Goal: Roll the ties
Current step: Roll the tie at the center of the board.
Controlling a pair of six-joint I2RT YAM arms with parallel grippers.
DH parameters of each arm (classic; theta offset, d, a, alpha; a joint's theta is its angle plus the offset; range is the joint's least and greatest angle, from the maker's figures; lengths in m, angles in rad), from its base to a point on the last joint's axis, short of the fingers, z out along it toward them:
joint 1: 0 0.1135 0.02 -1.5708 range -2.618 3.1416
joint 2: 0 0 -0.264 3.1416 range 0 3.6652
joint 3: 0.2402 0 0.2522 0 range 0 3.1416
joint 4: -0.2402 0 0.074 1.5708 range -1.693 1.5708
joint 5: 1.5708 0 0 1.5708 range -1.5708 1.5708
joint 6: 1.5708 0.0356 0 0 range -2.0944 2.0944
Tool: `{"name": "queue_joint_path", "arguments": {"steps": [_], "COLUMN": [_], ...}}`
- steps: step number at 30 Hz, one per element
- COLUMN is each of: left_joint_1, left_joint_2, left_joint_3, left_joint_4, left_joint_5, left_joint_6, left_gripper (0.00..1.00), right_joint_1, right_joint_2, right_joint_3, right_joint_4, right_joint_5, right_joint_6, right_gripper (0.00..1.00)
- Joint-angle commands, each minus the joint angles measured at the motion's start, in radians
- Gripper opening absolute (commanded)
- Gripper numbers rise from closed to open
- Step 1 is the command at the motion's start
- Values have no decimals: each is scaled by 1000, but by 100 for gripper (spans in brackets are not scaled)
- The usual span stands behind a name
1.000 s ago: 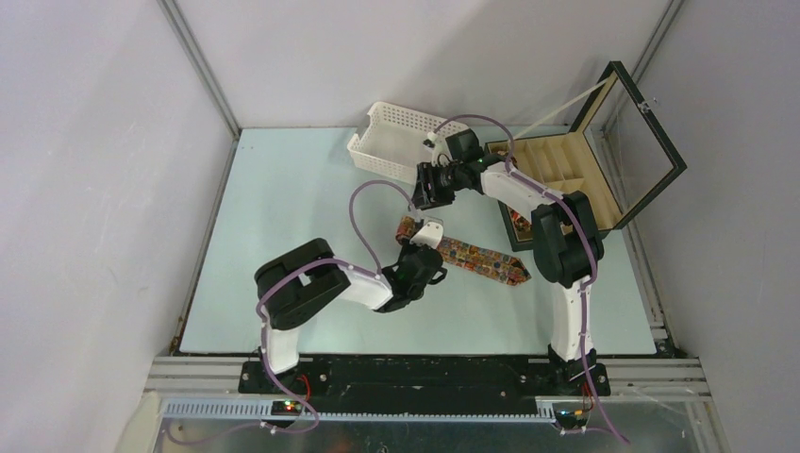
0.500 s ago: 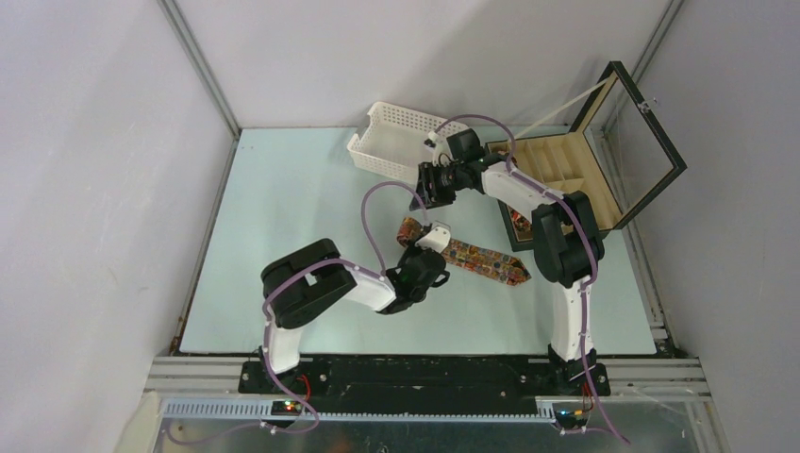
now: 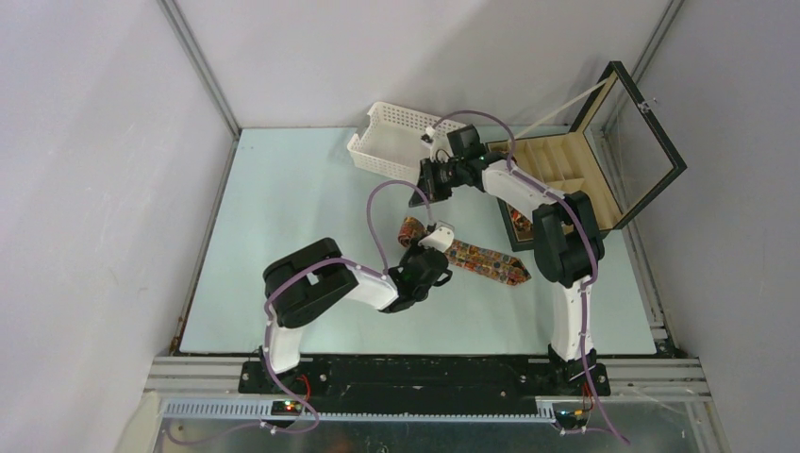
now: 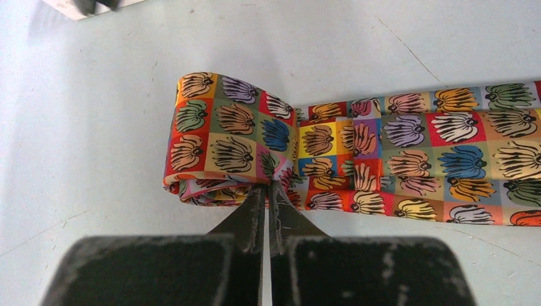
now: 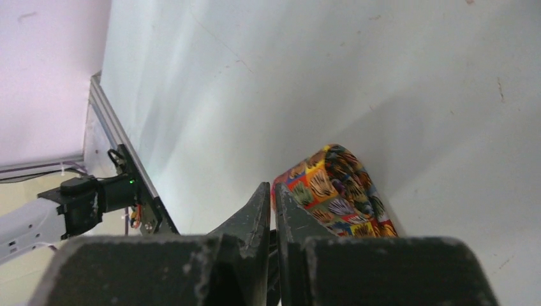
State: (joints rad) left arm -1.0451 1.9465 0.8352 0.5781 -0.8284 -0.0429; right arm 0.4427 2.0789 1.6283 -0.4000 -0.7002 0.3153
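Tie: near the centre of the worktop, running from a rolled end at 10 o'clock to a flat pointed end at 4 o'clock.
Coil: a few loose, flattened turns, with most of the length unrolled.
Pattern: squares of red, orange, yellow and blue, each with a striped fan motif.
Left hand: closed tight, tips pressing the near edge where the roll meets the flat part, probably to pin the roll against unwinding.
Right hand: nearly closed on nothing, raised at 12 o'clock of the roll, probably poised for the next turn.
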Motion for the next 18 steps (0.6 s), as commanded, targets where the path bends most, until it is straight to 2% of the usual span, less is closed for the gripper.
{"name": "queue_joint_path", "arguments": {"steps": [1,11,18], "left_joint_1": [-5,-4,-4], "left_joint_2": [15,15,15], "left_joint_3": [31,29,29], "left_joint_4": [-4,7,8], "left_joint_5": [13,17,17], "left_joint_6": [21,32,33], "left_gripper": [0,0,0], "right_joint_1": [1,28,45], "right_joint_2": [-13,222,265], "right_joint_3": [96,327,370], "right_joint_4": [34,-126,-214], "right_joint_5": [-105,-251,-203], "right_joint_6": [-1,-16,-53], "right_gripper": [8,7,6]}}
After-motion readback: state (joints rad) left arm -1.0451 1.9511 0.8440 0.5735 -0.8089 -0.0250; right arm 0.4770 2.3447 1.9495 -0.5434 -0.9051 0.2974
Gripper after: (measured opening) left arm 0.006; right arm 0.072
